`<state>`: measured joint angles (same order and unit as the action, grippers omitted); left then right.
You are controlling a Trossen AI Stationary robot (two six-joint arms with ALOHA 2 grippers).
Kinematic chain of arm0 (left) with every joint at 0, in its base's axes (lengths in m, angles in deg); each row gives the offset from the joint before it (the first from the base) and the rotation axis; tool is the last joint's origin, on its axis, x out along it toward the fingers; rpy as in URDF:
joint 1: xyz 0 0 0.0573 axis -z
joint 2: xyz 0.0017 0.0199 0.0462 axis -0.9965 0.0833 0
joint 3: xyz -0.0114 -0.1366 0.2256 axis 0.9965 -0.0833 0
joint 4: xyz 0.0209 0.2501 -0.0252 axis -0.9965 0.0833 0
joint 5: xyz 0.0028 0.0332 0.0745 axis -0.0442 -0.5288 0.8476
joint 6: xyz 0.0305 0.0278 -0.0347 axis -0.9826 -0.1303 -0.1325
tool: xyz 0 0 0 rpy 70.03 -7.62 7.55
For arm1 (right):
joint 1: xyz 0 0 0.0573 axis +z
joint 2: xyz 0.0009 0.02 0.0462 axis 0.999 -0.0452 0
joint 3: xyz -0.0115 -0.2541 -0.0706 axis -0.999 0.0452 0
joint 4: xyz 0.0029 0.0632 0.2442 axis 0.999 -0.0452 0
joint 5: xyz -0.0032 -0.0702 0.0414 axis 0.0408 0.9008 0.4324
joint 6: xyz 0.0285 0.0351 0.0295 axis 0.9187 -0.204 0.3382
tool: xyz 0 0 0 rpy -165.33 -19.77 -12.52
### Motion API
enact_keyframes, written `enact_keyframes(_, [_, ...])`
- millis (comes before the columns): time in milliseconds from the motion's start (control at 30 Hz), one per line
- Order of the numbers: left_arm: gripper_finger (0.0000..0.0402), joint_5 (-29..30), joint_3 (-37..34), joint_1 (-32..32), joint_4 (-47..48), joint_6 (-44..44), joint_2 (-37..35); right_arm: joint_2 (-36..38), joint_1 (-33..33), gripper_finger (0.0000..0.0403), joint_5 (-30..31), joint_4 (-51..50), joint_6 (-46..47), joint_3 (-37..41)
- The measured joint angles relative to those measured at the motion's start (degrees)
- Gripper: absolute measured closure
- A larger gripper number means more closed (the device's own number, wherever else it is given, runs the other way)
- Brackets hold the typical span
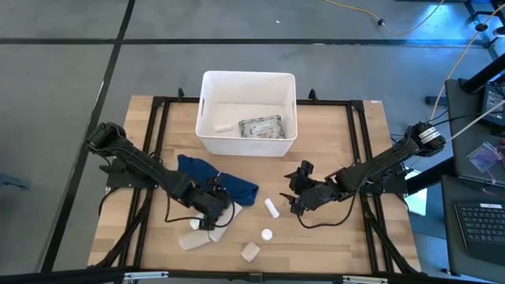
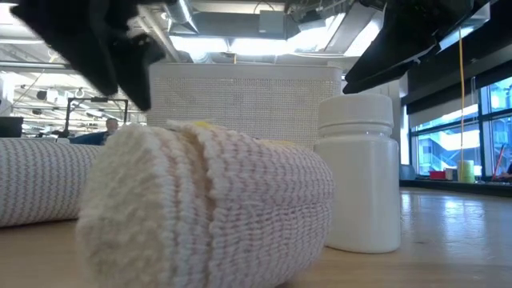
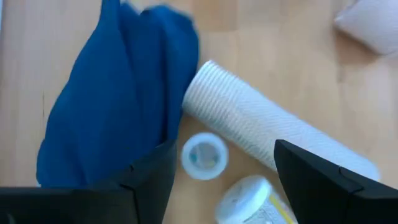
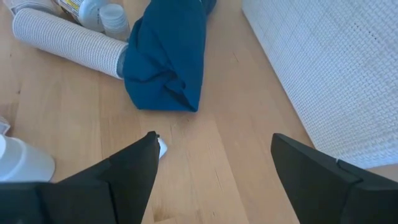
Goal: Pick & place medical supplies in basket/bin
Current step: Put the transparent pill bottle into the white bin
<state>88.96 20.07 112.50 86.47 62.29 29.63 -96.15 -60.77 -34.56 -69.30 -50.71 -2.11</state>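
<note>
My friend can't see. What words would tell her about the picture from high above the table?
A white bin sits at the wooden table's far edge, already holding a grey packet. In front of it, two dark arms flank a blue cloth and small white supplies; the left tool and right tool are open.

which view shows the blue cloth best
The left wrist view: the dark blue cloth fills much of the frame, its folds clear, next to a white ribbed bandage roll. The right wrist view shows it bunched on the table, farther off. The high view shows it small, partly under the left arm. The low view does not show it.
</note>
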Motion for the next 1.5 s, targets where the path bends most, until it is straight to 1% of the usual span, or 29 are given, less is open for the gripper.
enact_keyframes(167, [0.0148,0.4,-3.6,-1.0,-2.7,2.7,0.0,0.0,0.0,0.0096,0.0,0.3,-0.1,0.0])
enact_keyframes(300, [0.015,-2.5,-6.2,-1.7,-7.7,2.8,0.0,0.0,0.0,0.0095,0.0,0.6,-0.1,0.0])
enact_keyframes(367, [0.0151,-2.7,-7.4,-2.1,-9.5,2.5,0.0,0.0,0.0,0.0095,0.0,0.7,-0.1,0.0])
enact_keyframes(467, [0.0151,-2.3,-8.4,-2.2,-9.6,2.5,0.0,0.0,0.0,0.0095,0.0,0.9,-0.1,0.0])
enact_keyframes(600, [0.0151,-1.1,-8.6,-2.3,-9.6,2.1,0.0,0.0,0.0,0.0095,0.0,1.0,-0.1,0.0])
enact_keyframes(800, [0.0151,-1.2,-8.5,-2.3,-9.4,0.4,0.6,0.0,0.0,0.0095,0.0,0.9,-0.1,0.0])
enact_keyframes(1100, [0.0154,-3.0,-8.5,-2.7,-9.8,-0.3,2.2,0.0,0.0,0.0095,0.0,0.9,-0.3,0.0])
enact_keyframes(1300, [0.0188,-2.9,-8.5,-2.7,-11.3,-2.5,2.2,0.0,0.0,0.0095,0.0,0.9,-0.3,0.0])
enact_keyframes(1433, [0.0223,-3.2,-8.5,-2.7,-11.6,-2.7,2.2,0.0,0.0,0.0095,0.0,0.9,-0.3,0.0])
enact_keyframes(1500, [0.0243,-4.9,-8.4,-2.7,-11.5,-3.1,2.2,0.0,0.0,0.0095,0.0,0.9,-0.3,0.0])
